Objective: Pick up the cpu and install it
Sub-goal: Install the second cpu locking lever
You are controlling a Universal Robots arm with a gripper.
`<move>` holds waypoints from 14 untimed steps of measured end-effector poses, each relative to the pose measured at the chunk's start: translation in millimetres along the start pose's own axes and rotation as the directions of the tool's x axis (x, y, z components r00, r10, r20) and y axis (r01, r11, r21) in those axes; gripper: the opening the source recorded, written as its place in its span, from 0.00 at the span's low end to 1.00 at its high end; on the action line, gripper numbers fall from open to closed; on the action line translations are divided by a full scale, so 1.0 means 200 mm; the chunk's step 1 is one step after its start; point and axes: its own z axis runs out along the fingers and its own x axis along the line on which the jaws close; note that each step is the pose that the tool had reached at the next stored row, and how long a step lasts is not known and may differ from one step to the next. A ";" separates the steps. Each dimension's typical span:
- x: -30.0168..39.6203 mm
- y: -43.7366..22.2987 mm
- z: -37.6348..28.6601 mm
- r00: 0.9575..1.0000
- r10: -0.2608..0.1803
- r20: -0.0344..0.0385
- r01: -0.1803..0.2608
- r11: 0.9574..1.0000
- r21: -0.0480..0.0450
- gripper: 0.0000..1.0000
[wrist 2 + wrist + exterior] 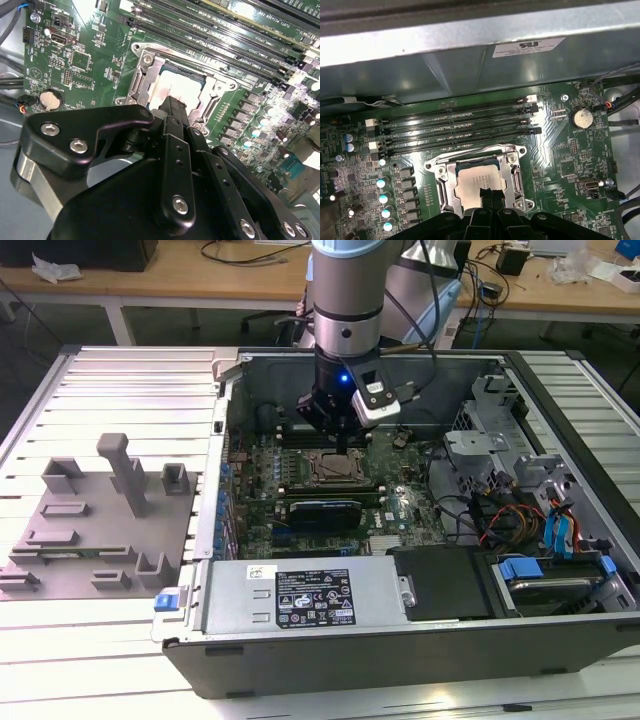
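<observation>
1. The gripper (343, 443) hangs from the arm (345, 300) straight over the socket frame (334, 467) in the middle of the motherboard (330, 490); in both wrist views its black fingers (172, 107) come together into one narrow tip right at the cpu, with no gap between them to be seen.
2. The cpu (476, 179), pale and silvery, lies flat inside the socket frame (477, 175); whether the fingertips touch its top cannot be made out.
3. The metal frame is closed flat around the chip.
4. Just beyond the socket run the long memory slots (455, 127).
5. A coin battery (580, 118) sits on the green board off to one side.
6. In the exterior view, the open computer case (420, 650) holds the grey power supply (305, 598) with its white label.
7. A grey fixture (95, 530) lies towards the exterior view's left.
</observation>
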 end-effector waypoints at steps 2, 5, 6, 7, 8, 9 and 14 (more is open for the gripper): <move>-0.001 0.000 -0.010 1.000 0.000 0.000 0.000 1.000 0.000 0.11; -0.003 0.001 -0.044 1.000 0.000 0.000 0.000 1.000 0.000 0.11; -0.003 0.001 -0.044 1.000 0.000 0.000 0.000 1.000 0.000 0.11; -0.003 0.001 -0.045 1.000 0.000 0.000 0.000 1.000 0.000 0.11; -0.003 0.000 -0.045 1.000 0.000 0.000 0.000 1.000 0.000 0.11; -0.003 0.000 -0.045 1.000 0.000 0.000 0.000 1.000 0.000 0.11; -0.007 -0.022 -0.045 1.000 0.000 0.000 0.000 1.000 0.000 0.11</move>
